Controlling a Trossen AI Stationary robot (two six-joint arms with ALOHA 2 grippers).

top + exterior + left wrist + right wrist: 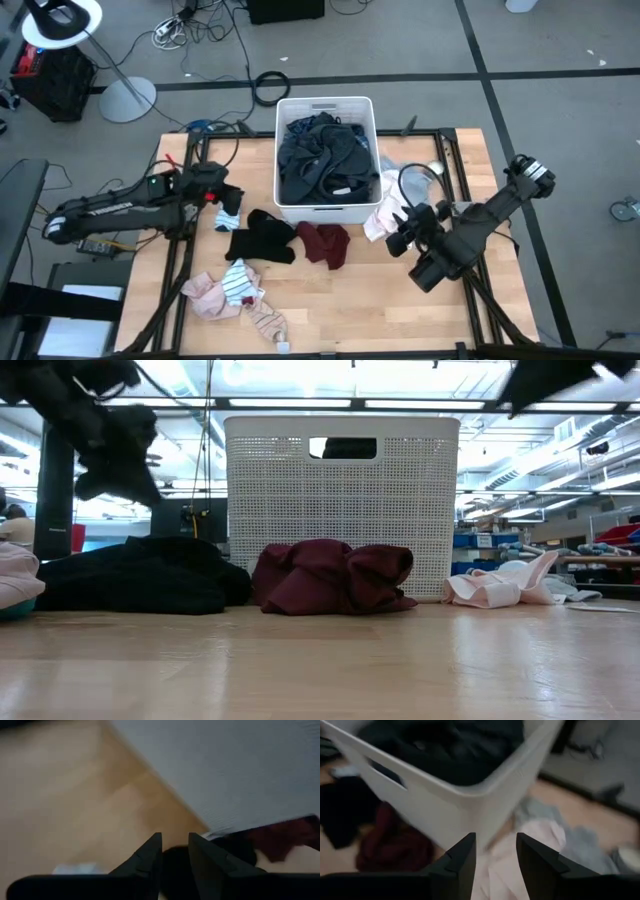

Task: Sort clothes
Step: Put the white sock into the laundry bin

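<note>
Top-down and table-level views of a wooden table (pixel 400 300) carrying a white slotted basket (pixel 325 108) filled with dark garments (pixel 322 160). The left gripper (pixel 232 196) hangs above the table just beside the basket's left wall; its fingers (pixel 150 857) stand a narrow gap apart and hold nothing. A white-and-blue sock (pixel 227 218) lies directly beneath and just ahead of this gripper, a black garment (pixel 262 240) lies a little farther out toward the table's front, and a maroon garment (pixel 325 243) lies beyond that, in front of the basket. Nearer the table's front edge, well apart from the left gripper, lie a striped piece (pixel 240 281) and pink pieces (pixel 205 297). The right gripper (pixel 398 240) is raised near the basket's right front corner, its fingers (pixel 462 862) parted moderately and empty. A pale pink garment (pixel 383 218) lies just under and ahead of the right gripper, touching the basket's wall, with a light grey-blue piece (pixel 580 845) just behind it. In the table-level view the maroon garment (pixel 335 577) and black garment (pixel 135 575) lie in front of the basket (pixel 342 500).
</note>
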